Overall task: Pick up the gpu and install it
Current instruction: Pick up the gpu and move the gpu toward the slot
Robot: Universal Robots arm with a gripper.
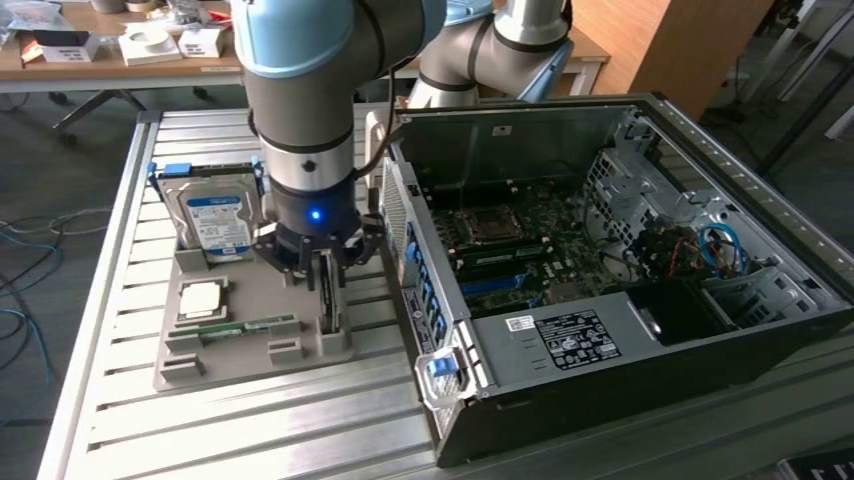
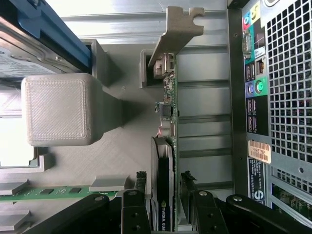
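Gripper [image 1: 324, 262] hangs low over the holder [image 1: 240, 355], fingers [image 2: 141, 187] spread, one on each side of the gpu [image 1: 328, 300]. The card stands on edge in a slot along the holder's edge nearest the case [image 1: 574, 330]. The wrist view shows the card's silver bracket [image 2: 178, 29] and the case's rear ports [image 2: 251, 73]. The exterior view shows the motherboard [image 1: 521, 250].

The gpu [image 2: 171, 105] shows a green board edge, black cooler and silver bracket. Hard drive [image 1: 214, 222] is silver with a blue label, tray [image 1: 227, 368] plain grey, memory stick [image 1: 247, 326] green. The arm [image 1: 304, 100] is grey with pale blue caps, worktop [image 1: 107, 420] ribbed silver, PC case [image 1: 627, 390] black.
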